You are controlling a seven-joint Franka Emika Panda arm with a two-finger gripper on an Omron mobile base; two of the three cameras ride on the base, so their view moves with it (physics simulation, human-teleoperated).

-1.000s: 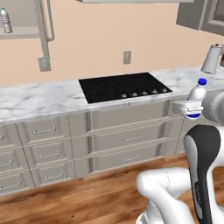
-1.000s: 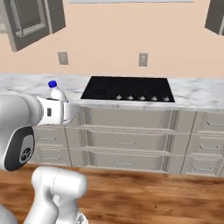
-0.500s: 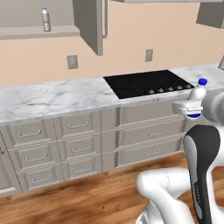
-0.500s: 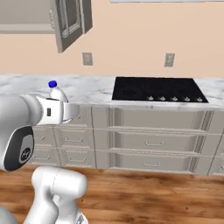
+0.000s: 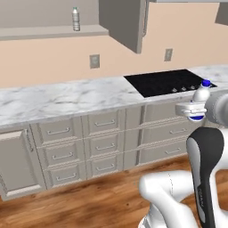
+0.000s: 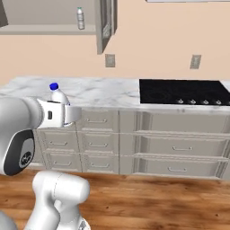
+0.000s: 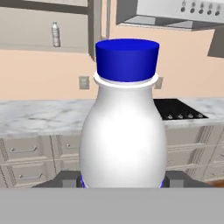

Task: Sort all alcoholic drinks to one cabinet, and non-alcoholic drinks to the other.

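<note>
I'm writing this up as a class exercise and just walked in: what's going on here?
The robot's hand holds a white bottle with a blue cap upright in front of the kitchen counter. Up in an open wall cabinet, a small clear bottle already stands on the shelf.

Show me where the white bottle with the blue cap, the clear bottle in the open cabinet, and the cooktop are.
white bottle with the blue cap (image 7: pixel 124 144), hand view, on its body.
clear bottle (image 5: pixel 76 19), left base view, on its middle.
cooktop (image 6: pixel 179 91), right base view, on its black surface.
</note>
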